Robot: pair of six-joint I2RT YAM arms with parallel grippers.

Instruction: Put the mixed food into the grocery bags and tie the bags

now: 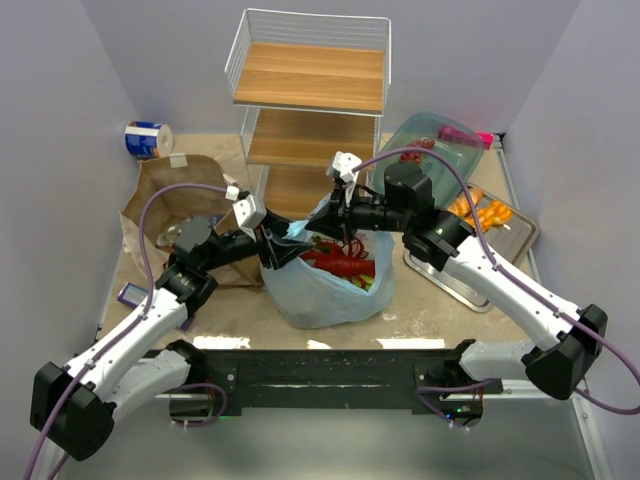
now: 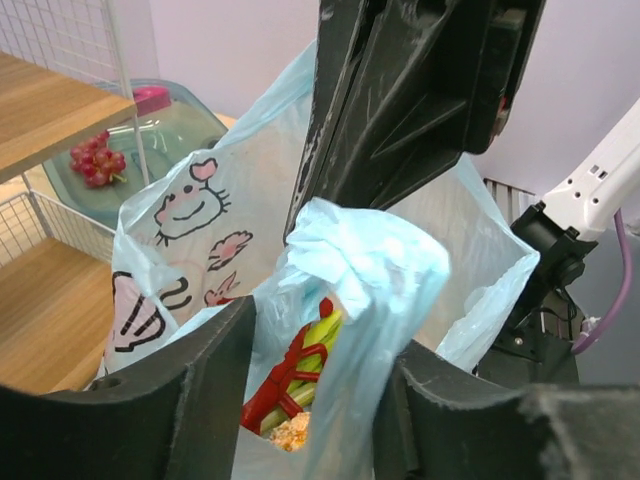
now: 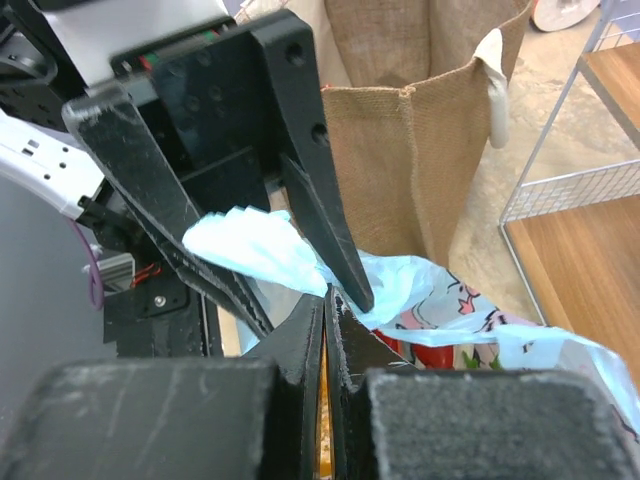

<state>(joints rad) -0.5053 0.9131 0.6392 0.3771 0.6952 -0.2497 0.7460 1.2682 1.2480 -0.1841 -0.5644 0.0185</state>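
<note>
The light-blue plastic bag (image 1: pixel 330 285) with printed figures stands open at the table's middle. Inside it lie the red lobster (image 2: pixel 285 370), the green leek (image 2: pixel 325 330) and a piece of bread (image 2: pixel 290 432). My right gripper (image 3: pixel 328 298) is shut on a bunched handle of this bag (image 2: pixel 365 260), held above the bag's mouth. My left gripper (image 2: pixel 322 335) is open, its fingers standing either side of the same bunched plastic without pinching it. Both grippers meet over the bag's left rim, the left gripper (image 1: pixel 283 243) just left of the right gripper (image 1: pixel 320 224). The brown cloth bag (image 1: pixel 165 195) stands at the left.
A wire shelf with wooden boards (image 1: pixel 310 80) stands behind the bags. A teal see-through dish (image 1: pixel 435 140) holding grapes (image 2: pixel 95 160) sits at back right. Beside it is a metal tray (image 1: pixel 450 280) with orange breads (image 1: pixel 480 212). A blue-and-white roll (image 1: pixel 148 138) lies in the far left corner.
</note>
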